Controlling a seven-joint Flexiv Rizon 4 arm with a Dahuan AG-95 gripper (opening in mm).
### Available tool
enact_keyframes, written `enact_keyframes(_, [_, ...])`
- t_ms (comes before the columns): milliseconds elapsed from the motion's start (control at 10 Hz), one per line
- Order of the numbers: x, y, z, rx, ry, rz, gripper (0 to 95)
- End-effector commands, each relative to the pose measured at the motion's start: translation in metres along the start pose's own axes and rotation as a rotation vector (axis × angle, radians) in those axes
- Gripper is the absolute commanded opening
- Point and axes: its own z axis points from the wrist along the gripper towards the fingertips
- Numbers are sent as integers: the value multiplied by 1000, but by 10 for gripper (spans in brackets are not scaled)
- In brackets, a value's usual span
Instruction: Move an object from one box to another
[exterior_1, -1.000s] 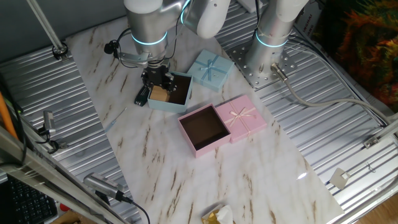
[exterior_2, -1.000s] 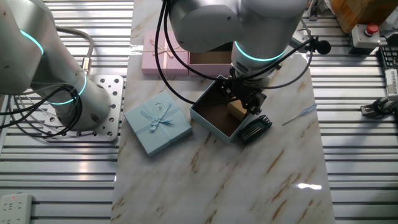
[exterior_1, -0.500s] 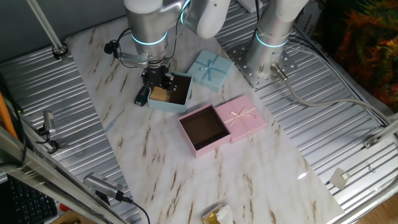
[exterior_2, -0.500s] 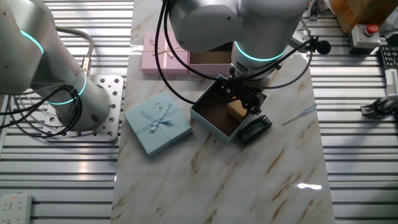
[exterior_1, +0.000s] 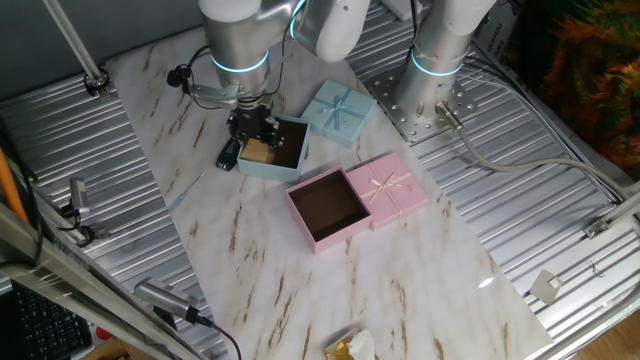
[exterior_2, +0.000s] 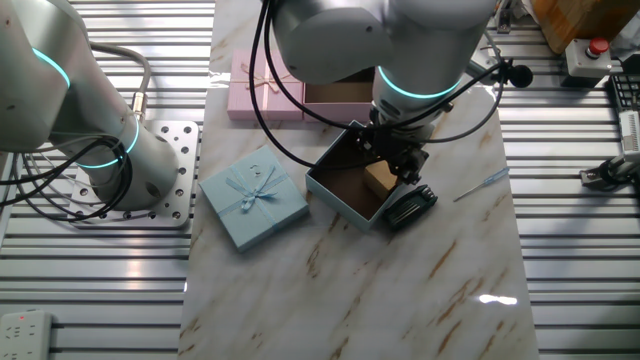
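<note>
The small tan cube (exterior_1: 257, 152) sits inside the light blue box tray (exterior_1: 293, 153), near its left wall; it also shows in the other fixed view (exterior_2: 378, 179). My gripper (exterior_1: 252, 131) reaches down into this tray (exterior_2: 338, 195), its black fingers (exterior_2: 404, 162) right over and around the cube. Whether they clamp it is not visible. The pink box tray (exterior_1: 302, 213) stands in front, its dark interior bare. In the other fixed view the pink tray (exterior_2: 338, 93) is partly hidden behind the arm.
A flat black item (exterior_1: 229, 153) lies on the marble against the blue tray's outer wall (exterior_2: 410, 207). The light blue lid with bow (exterior_1: 338, 110) and the pink lid with bow (exterior_1: 392, 188) lie beside their trays. A second arm's base (exterior_1: 430, 90) stands at the back.
</note>
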Motion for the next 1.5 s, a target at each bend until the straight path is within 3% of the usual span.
enact_keyframes(100, [0,0,0,-2,-1,0,570])
enact_keyframes(300, [0,1,-2,-2,0,6,570])
enact_keyframes(500, [0,3,-19,-7,7,30,570])
enact_keyframes(600, [-2,4,-29,-6,6,80,570])
enact_keyframes(700, [-6,4,-42,-22,-20,202,570])
enact_keyframes(800, [-10,3,-48,-31,-27,255,570])
enact_keyframes(900, [-29,-4,-73,-39,-28,437,570])
enact_keyframes(1000, [-45,-9,-87,-35,-32,557,570])
enact_keyframes(1100, [-61,-14,-96,-17,-38,636,380])
enact_keyframes(1300, [-82,-17,-107,-3,-42,740,380])
enact_keyframes(1500, [-84,-17,-108,1,-38,739,380])
